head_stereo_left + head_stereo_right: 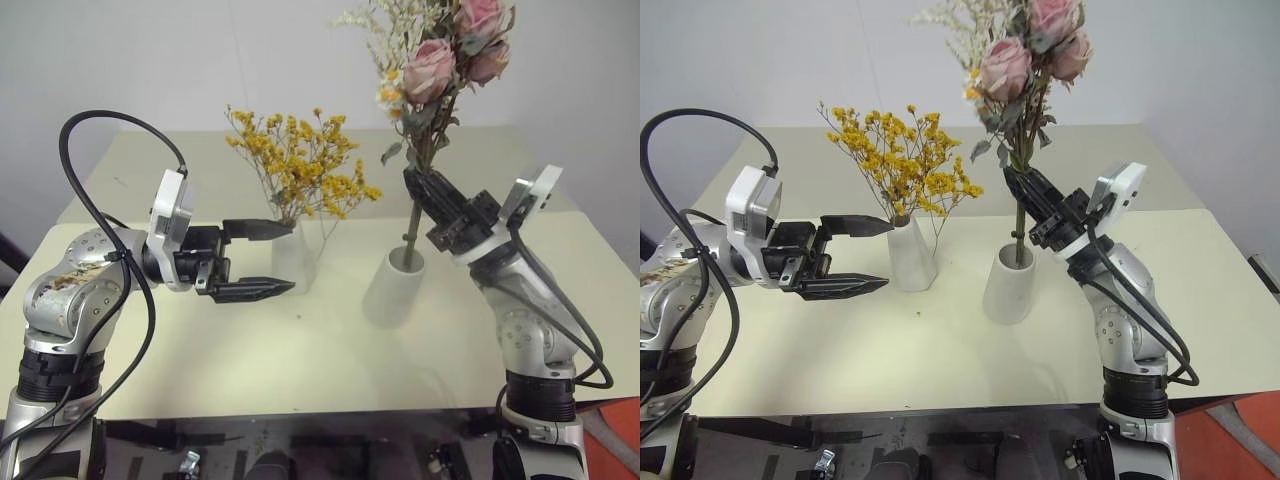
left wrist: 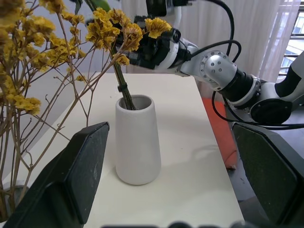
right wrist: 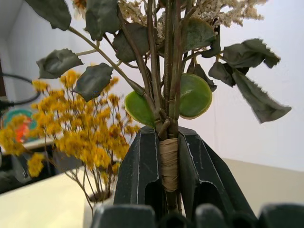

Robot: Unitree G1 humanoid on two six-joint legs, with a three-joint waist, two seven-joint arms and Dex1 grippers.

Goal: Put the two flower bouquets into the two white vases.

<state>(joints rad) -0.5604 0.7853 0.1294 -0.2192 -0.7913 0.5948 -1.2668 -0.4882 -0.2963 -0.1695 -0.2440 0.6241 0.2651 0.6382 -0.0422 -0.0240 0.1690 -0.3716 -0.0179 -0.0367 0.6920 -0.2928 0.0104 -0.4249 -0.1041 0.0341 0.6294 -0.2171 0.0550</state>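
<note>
The yellow-orange spray (image 1: 300, 165) stands in the slim white vase (image 1: 293, 257) at mid-table. My left gripper (image 1: 258, 260) is open, its black fingers pointing at that vase from the left, just short of it. My right gripper (image 1: 425, 190) is shut on the bound stems of the pink rose bunch (image 1: 455, 45), holding it upright. The stem ends (image 1: 410, 235) reach down into the mouth of the wider white vase (image 1: 393, 287). In the left wrist view the stems (image 2: 124, 92) sit inside the wide vase (image 2: 137, 140). The right wrist view shows both fingers (image 3: 137, 173) clamped on the wrapped stems (image 3: 168, 164).
The cream table (image 1: 300, 370) has bare room in front of both vases and at either side. A white wall rises behind it. The table's front edge runs just below my arms.
</note>
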